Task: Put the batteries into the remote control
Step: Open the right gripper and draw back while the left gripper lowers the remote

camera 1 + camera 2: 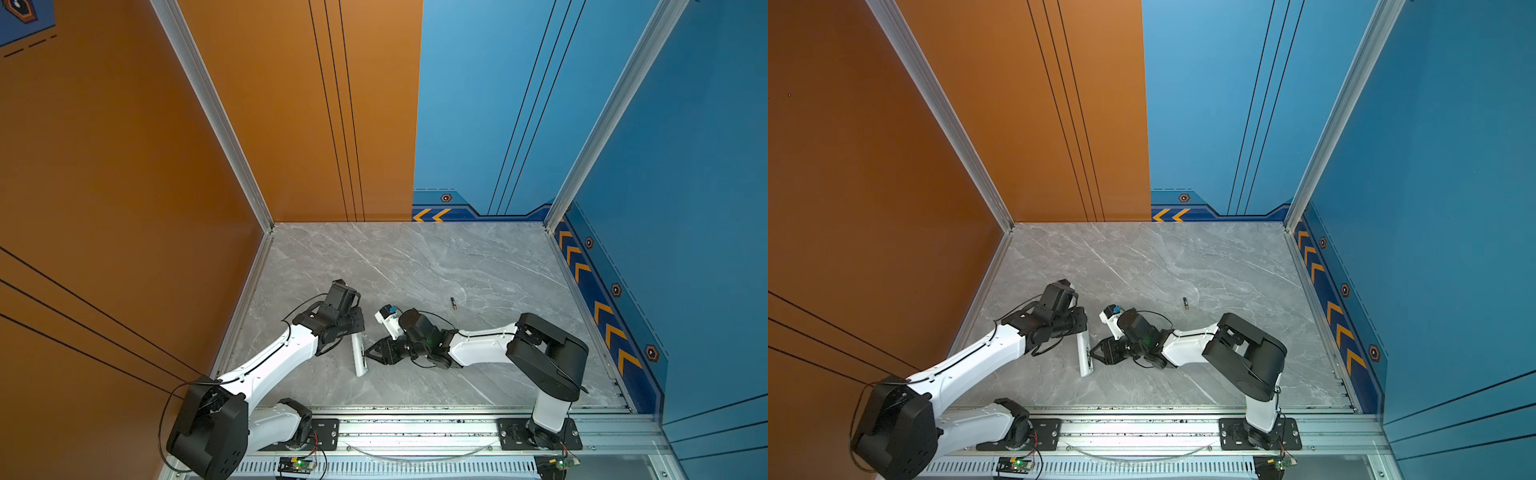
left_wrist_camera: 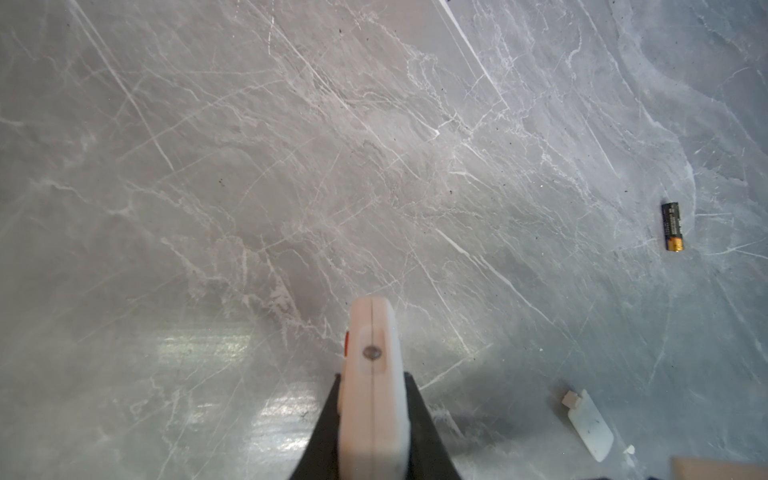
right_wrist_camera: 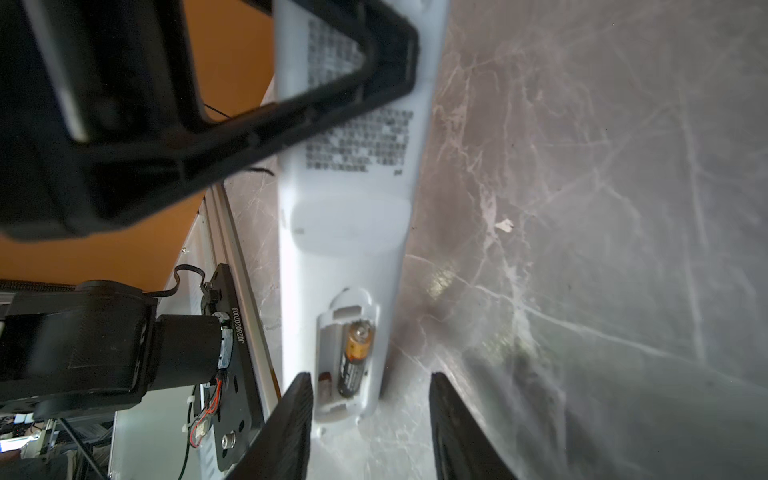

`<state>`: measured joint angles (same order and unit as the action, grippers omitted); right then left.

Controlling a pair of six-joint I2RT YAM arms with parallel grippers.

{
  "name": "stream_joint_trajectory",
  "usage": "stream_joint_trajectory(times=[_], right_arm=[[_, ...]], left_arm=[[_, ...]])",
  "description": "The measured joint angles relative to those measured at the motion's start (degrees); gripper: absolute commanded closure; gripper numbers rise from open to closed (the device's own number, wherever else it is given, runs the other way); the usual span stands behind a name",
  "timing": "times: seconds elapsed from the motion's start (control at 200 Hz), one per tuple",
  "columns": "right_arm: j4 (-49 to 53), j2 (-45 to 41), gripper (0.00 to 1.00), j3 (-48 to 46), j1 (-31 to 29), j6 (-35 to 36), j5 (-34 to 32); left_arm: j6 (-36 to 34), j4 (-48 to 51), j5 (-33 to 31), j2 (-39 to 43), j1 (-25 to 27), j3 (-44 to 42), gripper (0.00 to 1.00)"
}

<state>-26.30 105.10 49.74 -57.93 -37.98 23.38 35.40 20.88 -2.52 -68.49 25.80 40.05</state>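
Remote, turned on its long edge, sits toward the near left of the table in both top views; whether it rests on the surface I cannot tell. The left gripper covers its far end, and the right gripper is right at its open back. A loose battery lies well apart, farther back and to the right.

From the left wrist, the left gripper is closed hard on the end of the remote, one finger on each flat face. The loose battery and a white battery cover lie flat on the table, apart from each other.

From the right wrist, the compartment is open. A battery lies tilted in one slot, its gold end raised, and the slot beside it looks empty. The right gripper is partly open and holds nothing. One of its fingers is just at the remote's edge, and the other stands clear.

The step in hand appears to be closing the right gripper and pressing the tilted battery home. To do it well, press the raised end straight down into the slot with closed fingers, so that no finger drags the battery or twists the remote in the left grip. Then take the loose battery across its middle, noting which way its gold end points, so it goes into the empty slot the right way round.
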Motion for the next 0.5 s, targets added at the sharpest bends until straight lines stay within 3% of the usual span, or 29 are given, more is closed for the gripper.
stream_joint_trajectory(times=[0.501], right_arm=[[0.3, 3.6, 0.67, 2.6, -0.9, -1.0, -1.1]], left_arm=[[0.6, -2.7, 3.3, 2.2, -1.2, -2.6, 1.00]])
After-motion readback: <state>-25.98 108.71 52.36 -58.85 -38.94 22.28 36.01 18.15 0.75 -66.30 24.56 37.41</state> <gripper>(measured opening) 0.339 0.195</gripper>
